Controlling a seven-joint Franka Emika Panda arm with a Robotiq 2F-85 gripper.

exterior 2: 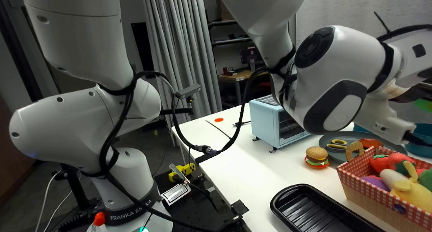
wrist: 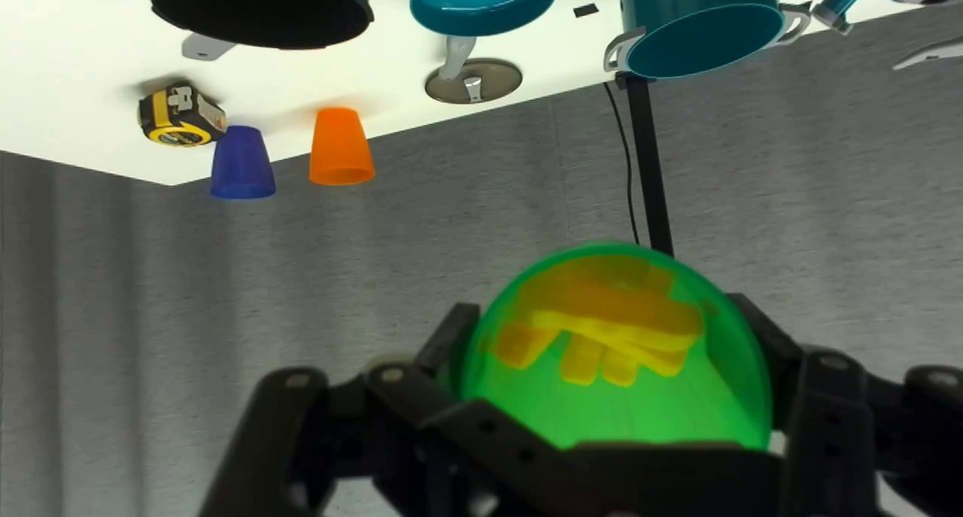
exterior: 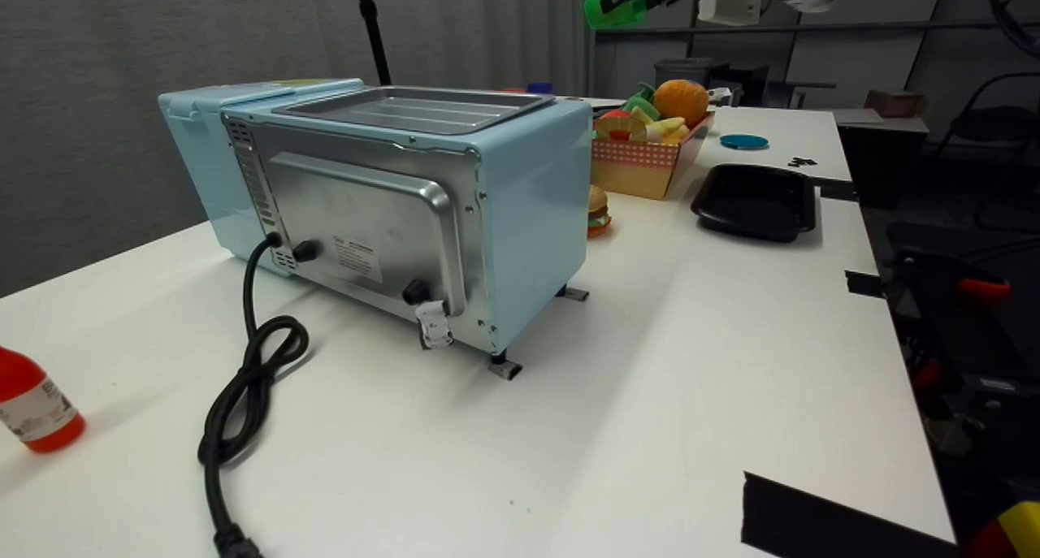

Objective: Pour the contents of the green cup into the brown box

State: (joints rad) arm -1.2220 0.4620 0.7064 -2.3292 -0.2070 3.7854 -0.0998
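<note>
Running through all three views, the white table (exterior: 691, 363) carries most of what is here. In an exterior view the arm (exterior 2: 337, 76) hangs over it. The light blue oven (exterior: 406, 217) stands on the table in both exterior views. The box (exterior 2: 374, 195), brown below a red checked rim, stands upright, uncovered on top. The black tray (exterior: 751, 201) lies just beside it, and a round plate (exterior 2: 357, 135) is partly behind it in an exterior view. The wrist view shows a teal pot (wrist: 700, 43) with two handles.

The gripper (wrist: 613, 325) is clenched on the green cup (wrist: 639, 408), pressing it from both sides. The green cup hangs in the air, well above the table; in an exterior view it looks tilted. Whether it is straight over the box I cannot tell.

A red bottle (exterior: 36, 400), cut by the edge of an exterior view, stands on the table. A blue cup (wrist: 242, 163) and an orange cup (wrist: 341, 147) stand near each other. A burger (exterior 2: 316, 157) rests between oven and box. An orange (exterior: 681, 101) sits among other fruit (exterior 2: 379, 162) in the box. Scissors (exterior 2: 336, 145) lie on the plate. A tape measure (wrist: 180, 114) is just beside the blue cup. Smallest, yellow bits (wrist: 617, 327) lie inside the green cup, gathered toward one side.
</note>
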